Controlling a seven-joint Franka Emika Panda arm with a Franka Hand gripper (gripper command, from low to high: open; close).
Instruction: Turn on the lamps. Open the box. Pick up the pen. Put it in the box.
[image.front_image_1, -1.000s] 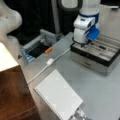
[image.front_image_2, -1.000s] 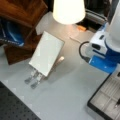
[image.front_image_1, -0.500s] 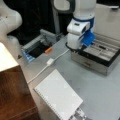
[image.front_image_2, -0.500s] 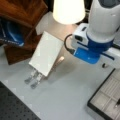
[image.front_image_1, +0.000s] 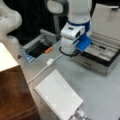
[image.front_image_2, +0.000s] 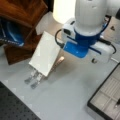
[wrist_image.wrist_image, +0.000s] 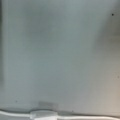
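The box (image.front_image_1: 100, 53) lies open at a front view's right, its slim black pen (image.front_image_1: 102, 47) resting in a pale compartment; the fingers are hidden, wide open; the flat lamp (image.front_image_2: 45, 53) leans on the smooth grey table (image.front_image_1: 100, 92).

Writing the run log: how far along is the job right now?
Done: the lamp glows, the box stands open with its lid up, and the pen lies in a compartment. In hand: nothing visible; the claw itself is hidden under the arm's wrist in both front views, and the wrist view shows only bare table with a white cable. Left: nothing that shows.
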